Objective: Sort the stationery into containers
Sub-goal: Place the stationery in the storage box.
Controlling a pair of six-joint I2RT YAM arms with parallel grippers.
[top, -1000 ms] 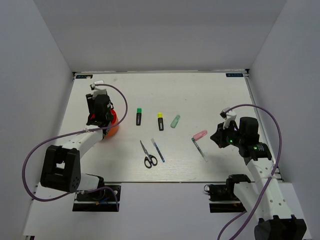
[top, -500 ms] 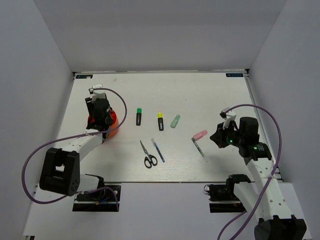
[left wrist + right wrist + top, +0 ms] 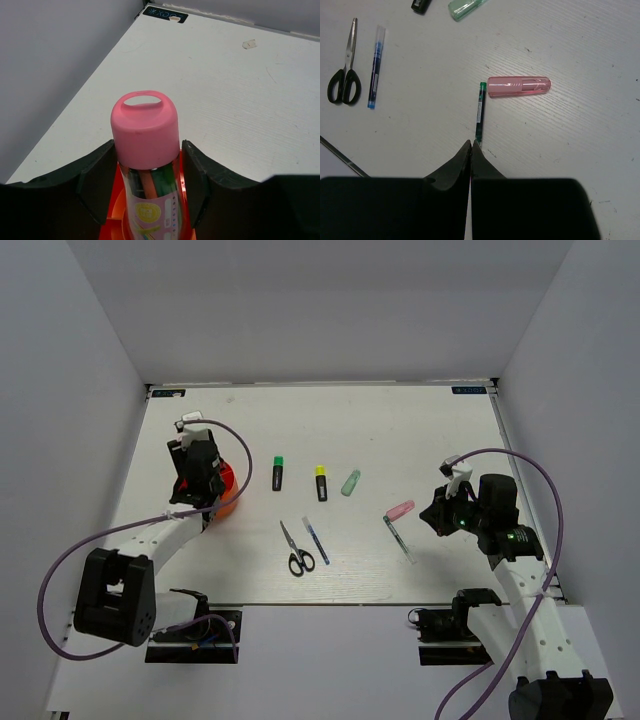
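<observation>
Left end effector (image 3: 147,152): flanks pink-capped tube (image 3: 145,125) standing in cup (image 3: 229,484), lower centre; grip unclear.
Right end effector (image 3: 471,145): pressed together, empty.

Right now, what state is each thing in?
Red-orange cup, upright.
Pink-capped tube, capped, upright in the cup.
Left gripper, straddling the tube, grip unclear.
Right gripper, shut, empty.
Scissors, closed, flat.
Green-capped marker, capped, flat.
Yellow-capped marker, capped, flat.
Pink highlighter, lying flat.
Green highlighter, lying flat.

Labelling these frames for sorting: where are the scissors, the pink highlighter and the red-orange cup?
scissors (image 3: 350,65): right wrist view, near the pivot.
pink highlighter (image 3: 519,85): right wrist view, mid-body.
red-orange cup (image 3: 229,488): top view, exposed right wall.
</observation>
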